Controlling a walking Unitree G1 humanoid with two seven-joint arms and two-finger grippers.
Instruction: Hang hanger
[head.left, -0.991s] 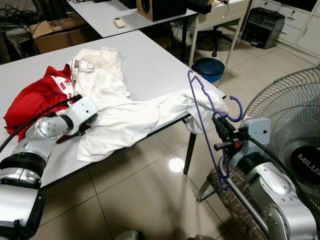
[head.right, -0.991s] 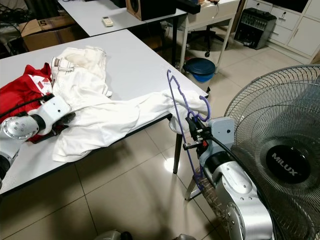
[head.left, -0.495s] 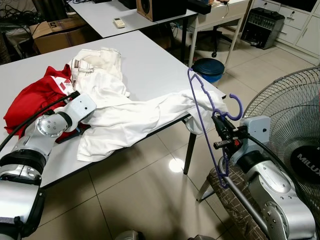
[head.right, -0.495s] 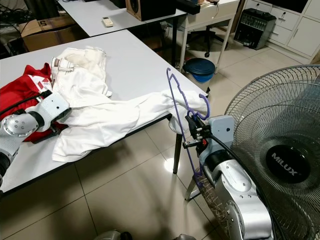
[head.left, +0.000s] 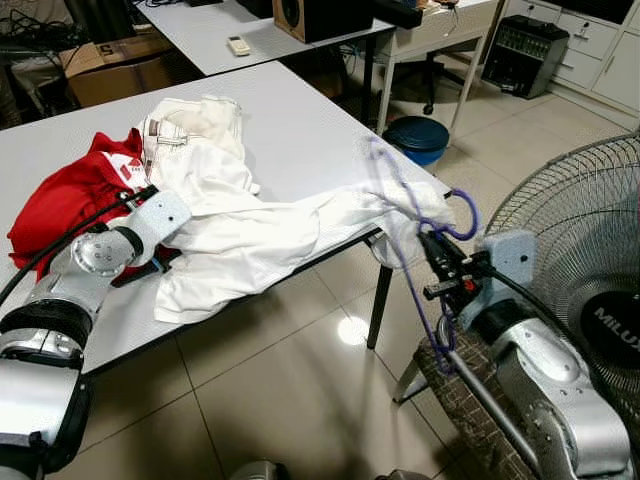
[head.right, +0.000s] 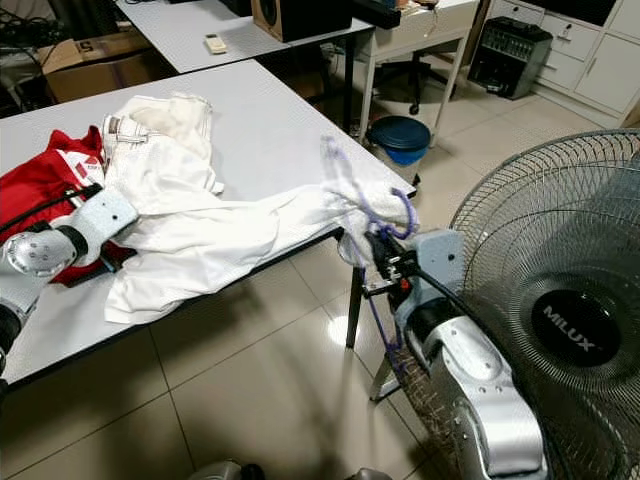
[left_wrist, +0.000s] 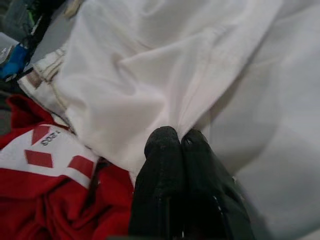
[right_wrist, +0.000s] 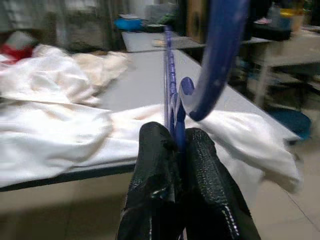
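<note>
The right gripper (right_wrist: 182, 145) pinches the purple hanger (head.left: 447, 215) just off the table's (head.left: 300, 130) right corner, likely carrying it to hang, while the left gripper (left_wrist: 181, 145), fingers together, pins the white garment (head.left: 260, 235).

Grey table (head.left: 300, 130) carries a white garment (head.left: 240, 230), partly draped over its edge, and a red garment (head.left: 70, 195) beside it.

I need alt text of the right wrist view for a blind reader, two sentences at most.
The right claw is shut on the neck of a purple hanger, whose hook curves up above the fingers. Behind it, white clothes lie over the edge of a grey table.
</note>
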